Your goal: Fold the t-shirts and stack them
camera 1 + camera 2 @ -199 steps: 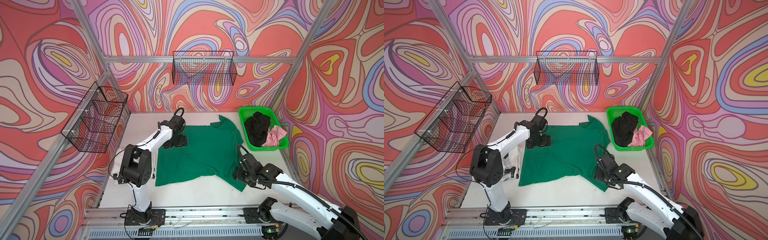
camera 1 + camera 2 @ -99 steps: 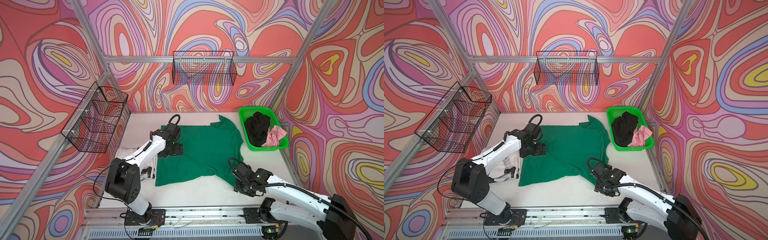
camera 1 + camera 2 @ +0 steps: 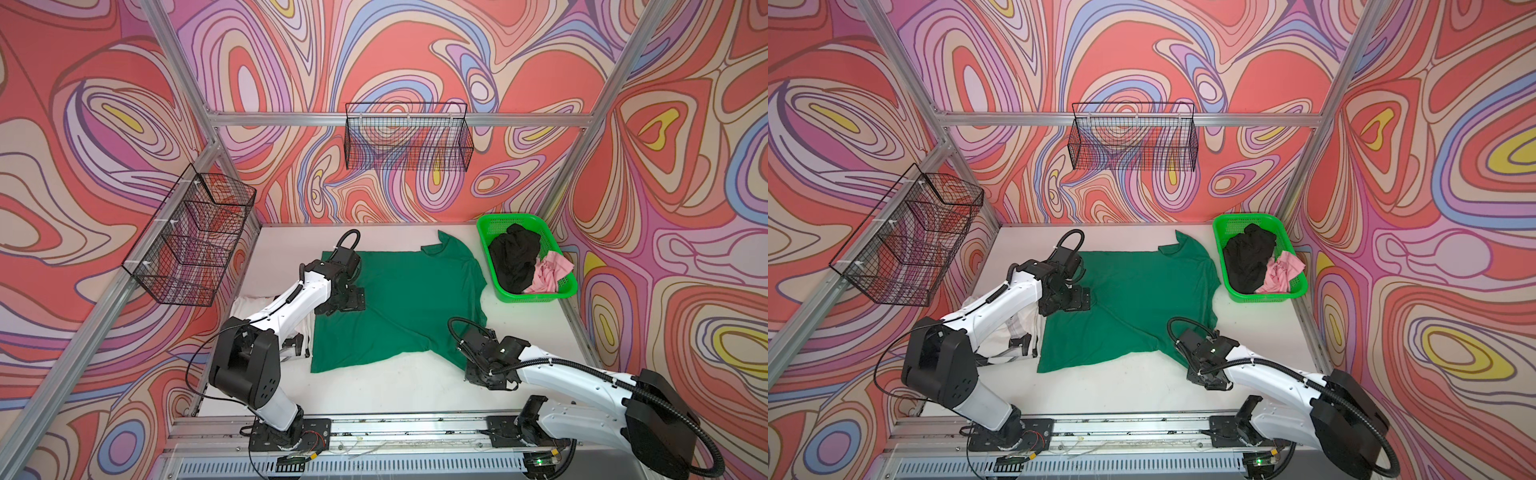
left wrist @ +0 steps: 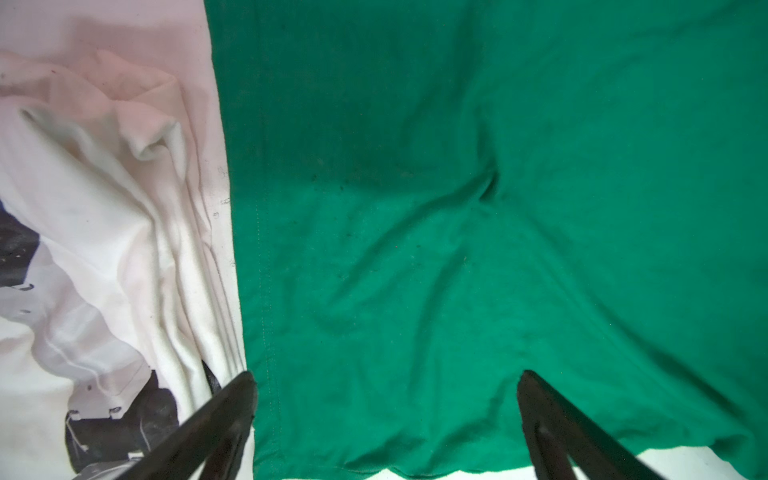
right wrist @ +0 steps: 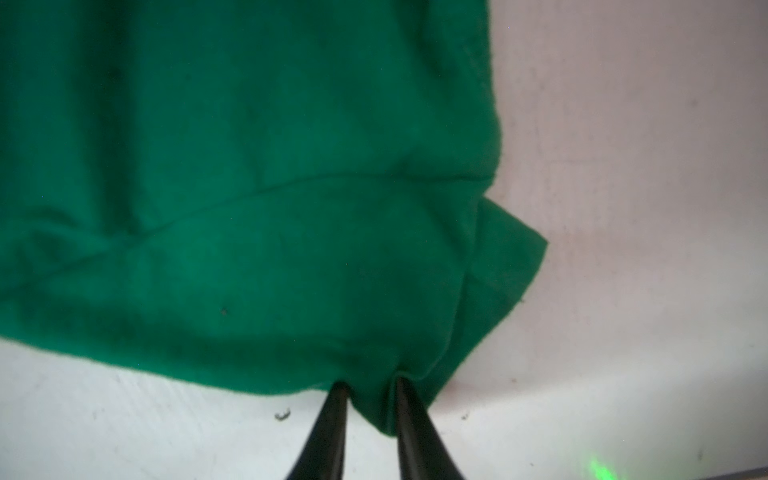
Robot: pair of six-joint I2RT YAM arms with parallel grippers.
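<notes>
A large dark green t-shirt (image 3: 399, 307) (image 3: 1129, 307) lies spread on the white table. My right gripper (image 5: 370, 386) is shut on a fold at the hem of its near right sleeve; from above its wrist (image 3: 478, 365) covers that corner. My left gripper (image 4: 386, 378) (image 3: 347, 301) hovers open over the green shirt's left edge, with its fingers astride the cloth. Beside that edge lies a rumpled white t-shirt (image 4: 104, 249) (image 3: 245, 305) with black marks, partly under the left arm. A black t-shirt (image 3: 513, 257) and a pale pink t-shirt (image 3: 548, 274) lie bunched in the basket.
The bright green plastic basket (image 3: 536, 296) stands at the back right. Wire baskets hang on the back wall (image 3: 407, 141) and the left wall (image 3: 191, 237). An aluminium rail (image 3: 374, 424) runs along the table's front edge.
My right gripper has come down toward the front and closed on the green sleeve's hem. My left gripper has slid a little nearer along the shirt's left edge and is still open.
</notes>
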